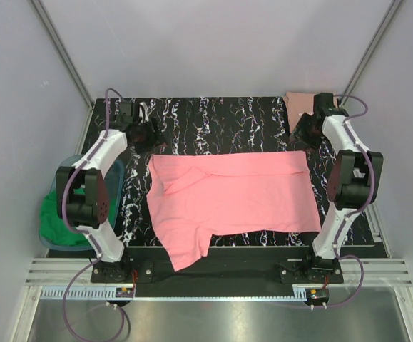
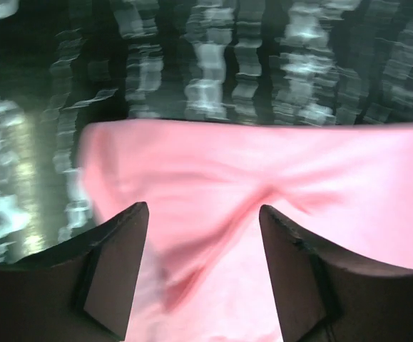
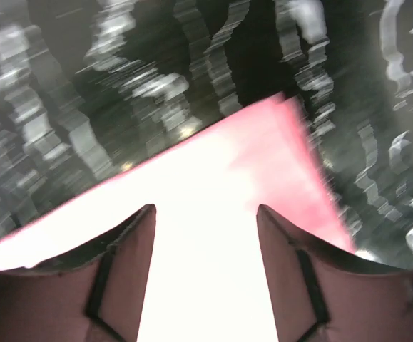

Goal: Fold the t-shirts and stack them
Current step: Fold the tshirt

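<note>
Top external view first: where did the pink t-shirt (image 1: 227, 196) lie? Ana asked.

Spread flat across the middle of the black marbled desk (image 1: 213, 117), Ben said. Its far edge was folded over toward the near side, and one corner hung past the desk's near edge on the left side.

And the other one?

The salmon t-shirt (image 1: 300, 104) sat folded in the far right corner of the desk, well apart from the pink one.

How did the left gripper (image 1: 149, 135) stand?

Off the pink t-shirt's far left corner. In the left wrist view that gripper (image 2: 205, 214) was spread wide with nothing between its fingers, and the pink cloth (image 2: 263, 185) lay beneath.

The right gripper (image 1: 307, 130)?

It was at the far right corner of the pink t-shirt, just beside the salmon one; whether it touched either I could not tell. The right wrist view showed it (image 3: 206, 214) wide too, holding nothing, above a pink corner (image 3: 263, 149) on the blurred desk.

Anything else?

A green cloth (image 1: 55, 214) lay in a bin (image 1: 115, 171) left of the desk.
</note>
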